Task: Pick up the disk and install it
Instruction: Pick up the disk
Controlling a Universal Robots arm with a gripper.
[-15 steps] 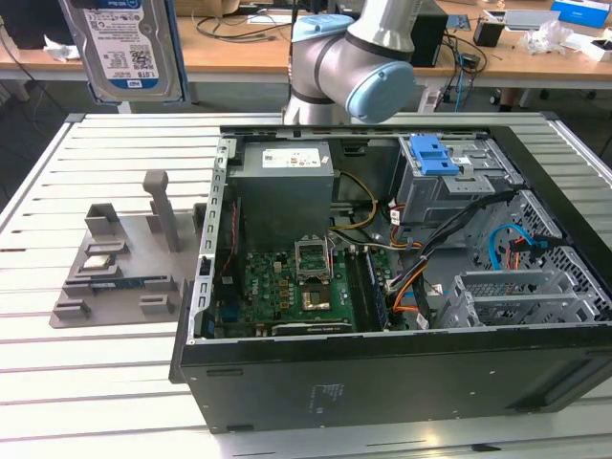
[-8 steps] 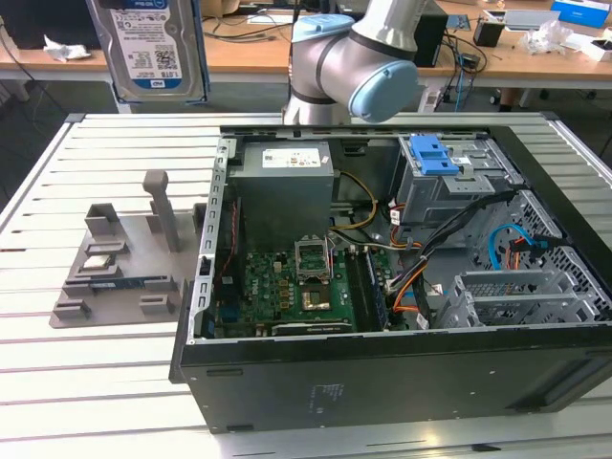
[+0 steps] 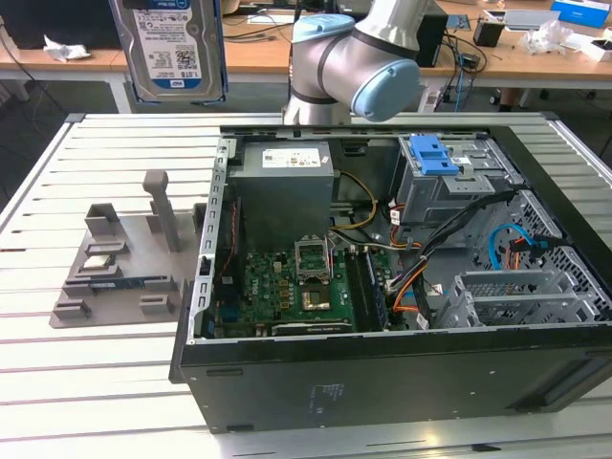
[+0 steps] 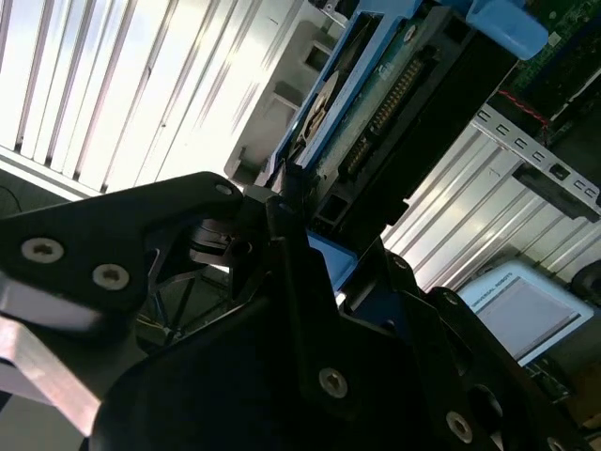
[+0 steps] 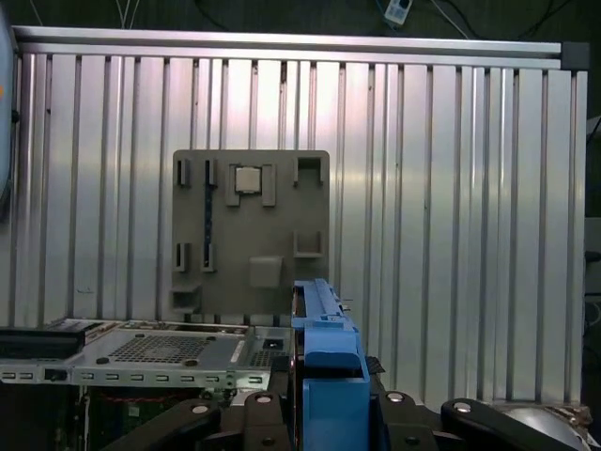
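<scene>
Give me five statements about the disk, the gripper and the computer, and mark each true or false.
1. The gripper is clamped on the disk. True.
2. The disk sits in the drive cage. False: it is held up outside the computer case.
3. The computer case lies open with its motherboard exposed. True.
4. The grey fixture tray lies inside the computer case. False: it lies on the slatted table, at the exterior view's left of the case.
5. A blue latch sits on the drive cage. True.

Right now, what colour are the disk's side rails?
The disk rails are blue, clearest in first wrist view.
</scene>
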